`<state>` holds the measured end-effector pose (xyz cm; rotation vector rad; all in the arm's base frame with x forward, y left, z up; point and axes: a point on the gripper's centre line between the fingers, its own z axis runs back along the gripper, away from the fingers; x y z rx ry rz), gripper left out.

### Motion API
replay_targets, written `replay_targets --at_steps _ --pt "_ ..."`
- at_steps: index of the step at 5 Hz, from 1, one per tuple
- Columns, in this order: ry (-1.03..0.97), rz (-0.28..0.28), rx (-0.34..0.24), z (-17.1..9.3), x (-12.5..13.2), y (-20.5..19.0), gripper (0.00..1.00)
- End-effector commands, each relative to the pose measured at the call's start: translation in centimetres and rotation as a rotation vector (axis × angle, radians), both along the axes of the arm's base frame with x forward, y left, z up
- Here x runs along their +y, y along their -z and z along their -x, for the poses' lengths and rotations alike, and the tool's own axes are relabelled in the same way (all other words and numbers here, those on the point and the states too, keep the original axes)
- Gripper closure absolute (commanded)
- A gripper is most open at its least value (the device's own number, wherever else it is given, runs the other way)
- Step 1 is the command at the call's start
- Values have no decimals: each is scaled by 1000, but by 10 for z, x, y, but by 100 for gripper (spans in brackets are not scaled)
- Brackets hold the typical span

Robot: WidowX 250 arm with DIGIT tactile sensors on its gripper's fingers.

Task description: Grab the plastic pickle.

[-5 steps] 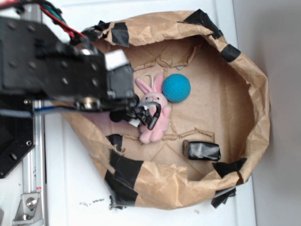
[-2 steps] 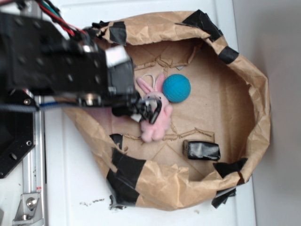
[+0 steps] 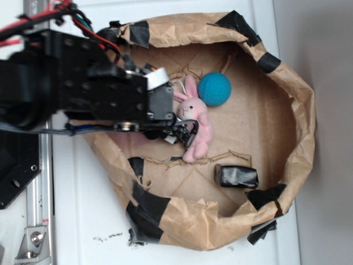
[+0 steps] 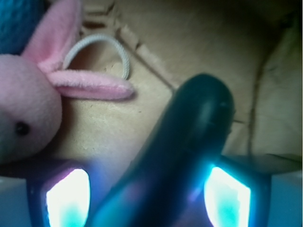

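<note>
Pickle (image 4: 182, 156), dark teal and smooth, fills the middle of the wrist view and lies between the two lit fingers (image 4: 68, 198) of the end effector (image 4: 147, 198). It runs from the near left up to the far right, so it sits at an angle to the fingers and not straight across them. Whether the fingers already press on it I cannot tell; the pictures do not show contact on either side.

In the exterior view the pickle is hidden under the black arm. The end effector (image 3: 185, 132) is inside the brown paper bag (image 3: 292, 110), on its left part, just beside the pink bunny (image 3: 198, 124).

Several things could go wrong, I think:

- The pickle looks slick and rounded. If the fingers close on its curved side, it may squirt out or turn.
- The bunny is very near. Its ear (image 4: 90, 85) and the white loop (image 4: 102, 47) lie close to the left finger, so a small drift to that side could catch the soft toy together with the pickle.
- The paper floor is wrinkled, and a finger going low may snag it.

The blue ball (image 3: 214, 88) and the black block (image 3: 236, 176) are apart from the end effector and seem not to be in danger.
</note>
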<state>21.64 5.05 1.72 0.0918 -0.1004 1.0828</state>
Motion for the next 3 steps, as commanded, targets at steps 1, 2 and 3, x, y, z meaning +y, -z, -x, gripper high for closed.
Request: replay_targets --at_steps 1,2,3 --pt "22 -15 -56 1 7 7 100" --pt "51 -14 -55 0 7 3 100" --pt "133 -38 -113 -6 6 -16 100"
